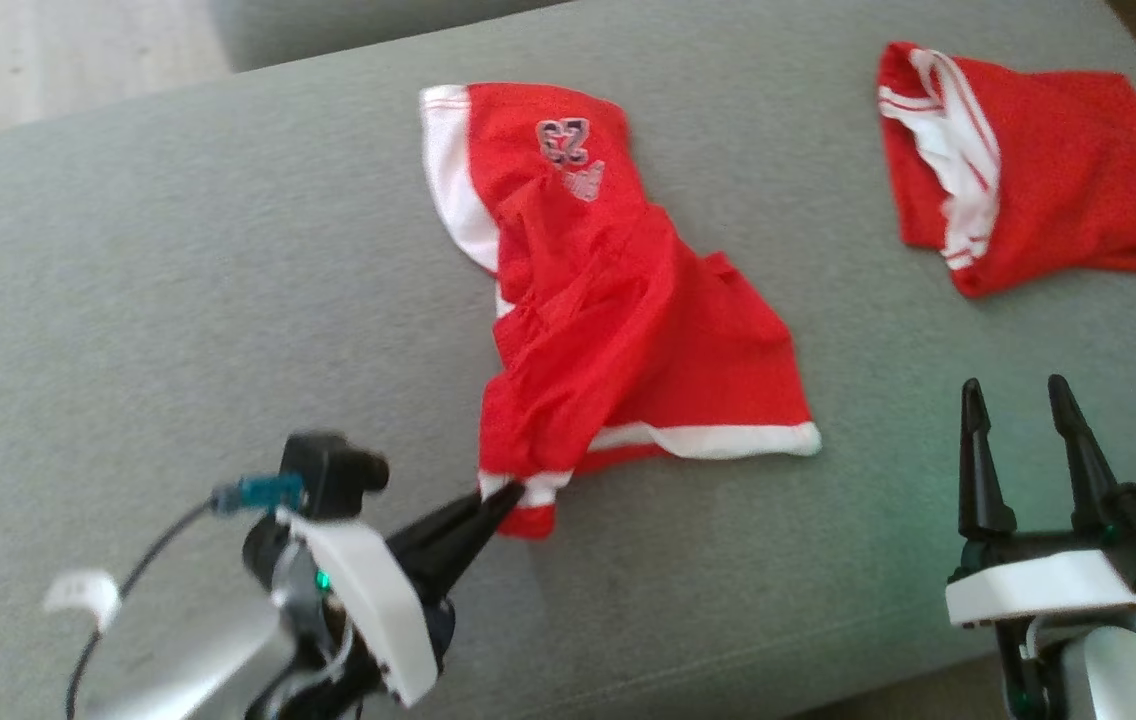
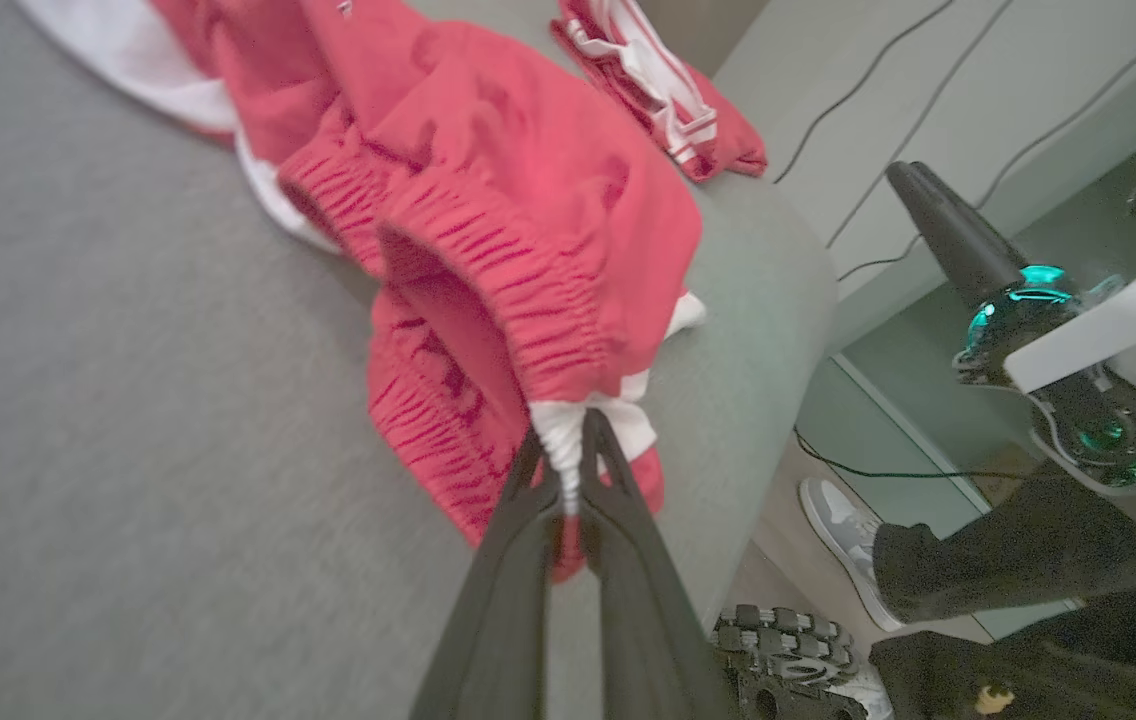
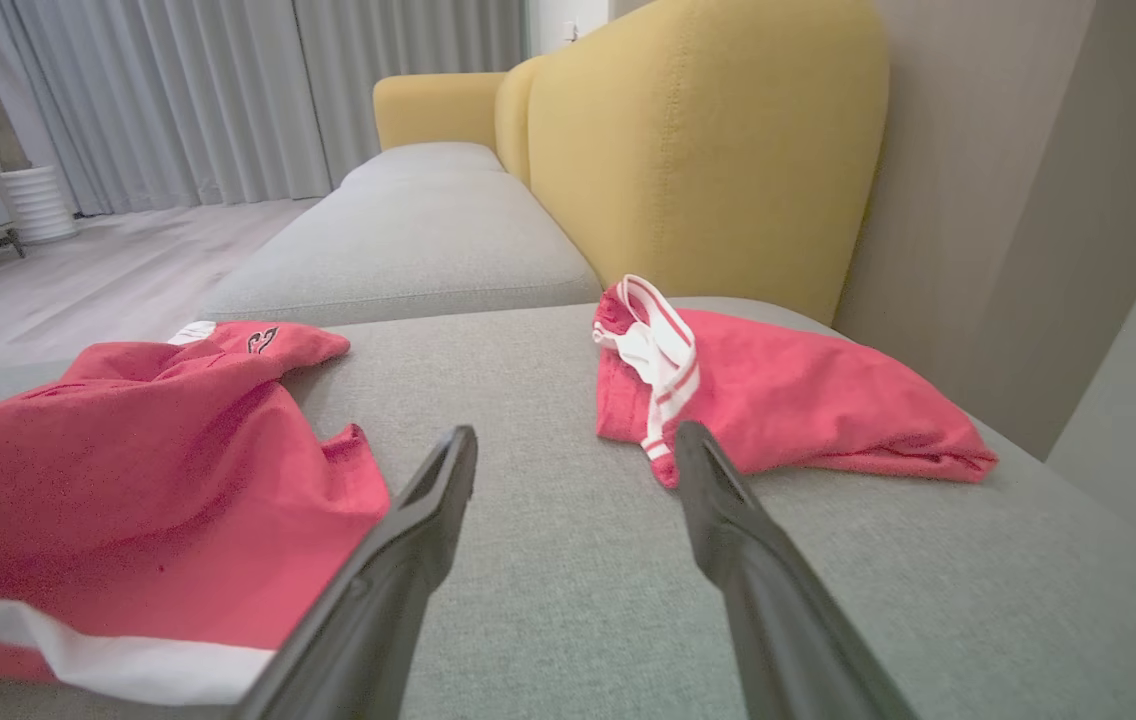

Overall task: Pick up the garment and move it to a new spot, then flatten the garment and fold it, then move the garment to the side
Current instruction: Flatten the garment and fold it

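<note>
Red shorts (image 1: 618, 300), white-trimmed and numbered 23: you had them lying crumpled on the middle of the grey cushion (image 1: 178, 280). One leg was spread flat toward the cushion's near edge. The elastic waistband was bunched up and drawn toward the cushion's near-left part.

Left gripper (image 1: 500, 497): you held it over the cushion's near-left part, fingers slanted toward the cushion's middle. The jaws were pressed together, pinching a white-edged corner of the shorts. The left wrist view showed white cloth squeezed between the two fingertips.

Right gripper (image 1: 1015, 400): you kept it over the cushion's near-right edge, with its fingers pointing toward the cushion's far side. The jaws were spread wide with nothing between them. It stood apart from the shorts, with bare cushion under its tips.

Other garment (image 1: 1048, 170), red with white striped trim: it sat folded on the cushion's far-right corner, well apart from the shorts.

Yellow backrest (image 3: 708, 150): it rose behind the cushion's far-right corner, just past the other garment.

Pale curtains (image 3: 208, 90): these hung well beyond the cushion's far-left side, across a light floor (image 3: 108, 270).

Shoe (image 2: 838, 530), with a dark trouser leg: a person's foot stood on the ground below the cushion's near-right edge, by a black cable (image 2: 868, 470).
</note>
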